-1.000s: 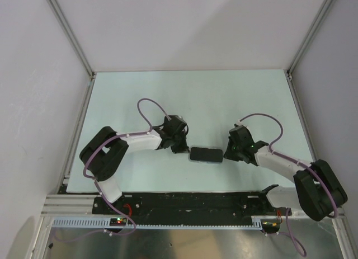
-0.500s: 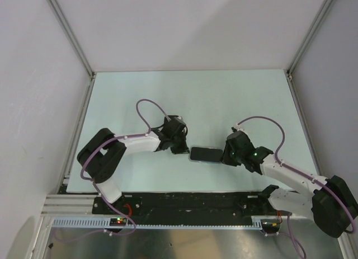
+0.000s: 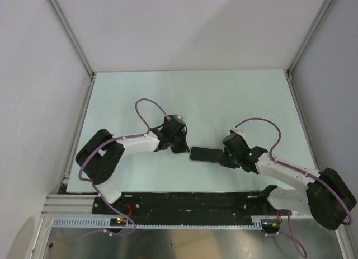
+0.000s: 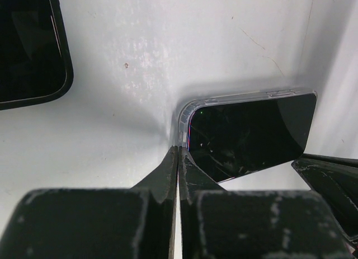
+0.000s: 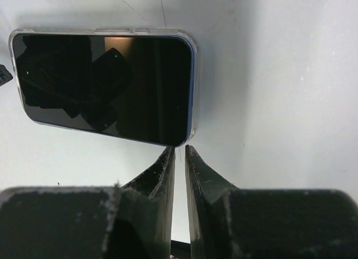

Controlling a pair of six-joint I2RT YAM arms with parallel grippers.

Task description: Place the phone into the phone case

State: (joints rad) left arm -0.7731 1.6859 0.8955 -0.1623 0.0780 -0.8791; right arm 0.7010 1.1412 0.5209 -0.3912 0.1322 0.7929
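Observation:
A black phone point(image 3: 206, 154) lies flat, screen up, on the table between my two grippers. The clear phone case shows as a see-through rim around it in the left wrist view point(image 4: 183, 112) and the right wrist view point(image 5: 193, 74). My left gripper point(image 3: 180, 149) is shut, its tips point(image 4: 178, 151) touching the phone's left end at the case corner. My right gripper point(image 3: 225, 158) is shut with a thin slit between the fingers, its tips point(image 5: 179, 150) at the near corner of the phone's right end. Neither gripper holds anything.
A second black, phone-like object with a rounded corner point(image 4: 31, 46) lies at the top left of the left wrist view; the top view does not show it. The pale table point(image 3: 224, 102) is bounded by white walls and metal rails point(image 3: 72, 46).
My right arm has swung its elbow out and brought its gripper slightly toward the near side, at the phone's right end. The left gripper and the phone have hardly moved.

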